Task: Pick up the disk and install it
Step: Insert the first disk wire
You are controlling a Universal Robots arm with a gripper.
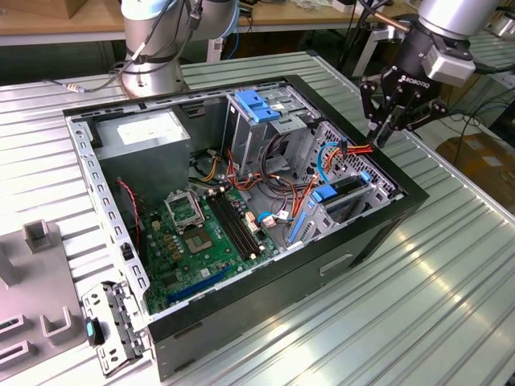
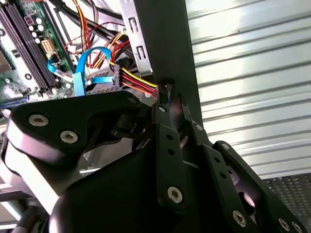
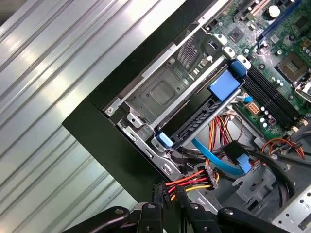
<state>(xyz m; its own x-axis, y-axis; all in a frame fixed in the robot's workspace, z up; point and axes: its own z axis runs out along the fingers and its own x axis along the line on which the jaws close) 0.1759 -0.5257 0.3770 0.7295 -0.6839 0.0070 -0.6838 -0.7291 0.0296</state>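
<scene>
Tool (image 1: 386, 129) tips together above case edge, disk (image 1: 348, 190) seated nearby below.

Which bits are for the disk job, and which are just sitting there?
For the job:
- disk, slotted in the cage
- end effector, at the case's edge near the disk

Just sitting there:
- power supply
- motherboard
- blue bracket
- red-and-yellow wires

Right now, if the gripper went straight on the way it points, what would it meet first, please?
Probably the power connector with red, yellow and black wires: the gripper points right at it by the case edge; depth is unclear.
</scene>
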